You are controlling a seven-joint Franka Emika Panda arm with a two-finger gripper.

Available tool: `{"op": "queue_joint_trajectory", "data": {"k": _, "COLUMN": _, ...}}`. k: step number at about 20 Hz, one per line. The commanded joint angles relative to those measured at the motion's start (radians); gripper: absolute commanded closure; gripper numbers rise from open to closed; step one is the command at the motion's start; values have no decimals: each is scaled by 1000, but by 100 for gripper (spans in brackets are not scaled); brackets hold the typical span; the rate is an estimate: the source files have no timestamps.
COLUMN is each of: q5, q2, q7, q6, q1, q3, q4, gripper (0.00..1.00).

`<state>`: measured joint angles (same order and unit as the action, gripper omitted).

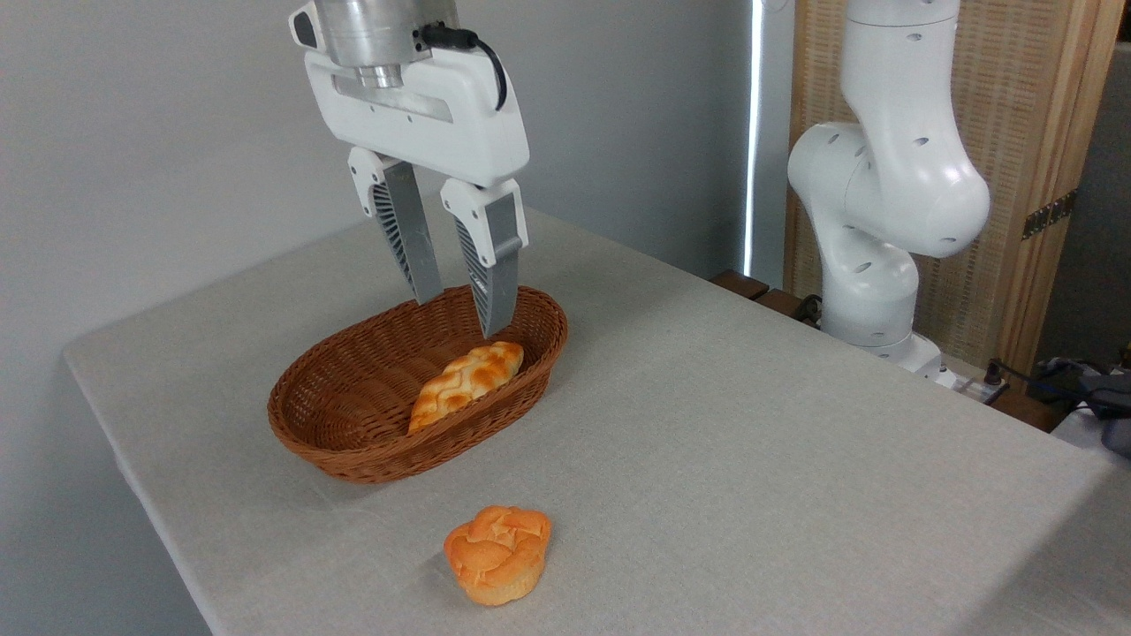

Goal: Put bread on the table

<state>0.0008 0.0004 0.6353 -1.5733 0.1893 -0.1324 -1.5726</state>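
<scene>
From where I stand, the bun point(497, 554) sits on the desk point(795, 459), near the front edge, apart from the basket point(353, 442). The claw point(461, 311) hangs above the basket, empty, its fingers parted wide with a gap between them. A long loaf point(464, 382) lies inside the basket. I'd judge the task not yet done; lowering the claw to grasp the loaf seems next.

No text, label, brand, number or sign can be read anywhere in this view.
</scene>
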Motion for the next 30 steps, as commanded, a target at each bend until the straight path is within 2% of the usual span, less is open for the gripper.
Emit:
{"op": "queue_joint_trajectory", "data": {"k": 1, "q5": -5, "q2": 12, "q7": 7, "q6": 26, "q1": -27, "q3": 51, "q4": 25, "gripper": 0}}
{"op": "queue_joint_trajectory", "data": {"k": 10, "q5": -2, "q2": 15, "q7": 32, "q6": 13, "q1": -30, "q3": 37, "q4": 19, "gripper": 0}}
{"op": "queue_joint_trajectory", "data": {"k": 13, "q5": -2, "q2": 17, "q7": 30, "q6": 13, "q1": -51, "q3": 49, "q4": 19, "gripper": 0}}
{"op": "queue_joint_trajectory", "data": {"k": 16, "q5": -2, "q2": 15, "q7": 32, "q6": 13, "q1": -115, "q3": 114, "q4": 16, "gripper": 0}}
{"op": "queue_joint_trajectory", "data": {"k": 20, "q5": -2, "q2": 15, "q7": 38, "q6": 12, "q1": -117, "q3": 120, "q4": 3, "gripper": 0}}
{"op": "queue_joint_trajectory", "data": {"k": 23, "q5": -2, "q2": 7, "q7": 110, "q6": 1, "q1": -113, "q3": 119, "q4": -18, "gripper": 0}}
{"op": "queue_joint_trajectory", "data": {"k": 27, "q5": -2, "q2": -40, "q7": 107, "q6": -85, "q1": -114, "q3": 117, "q4": -89, "gripper": 0}}
{"op": "queue_joint_trajectory", "data": {"k": 30, "q5": -2, "q2": -40, "q7": 96, "q6": -79, "q1": -114, "q3": 115, "q4": -89, "gripper": 0}}
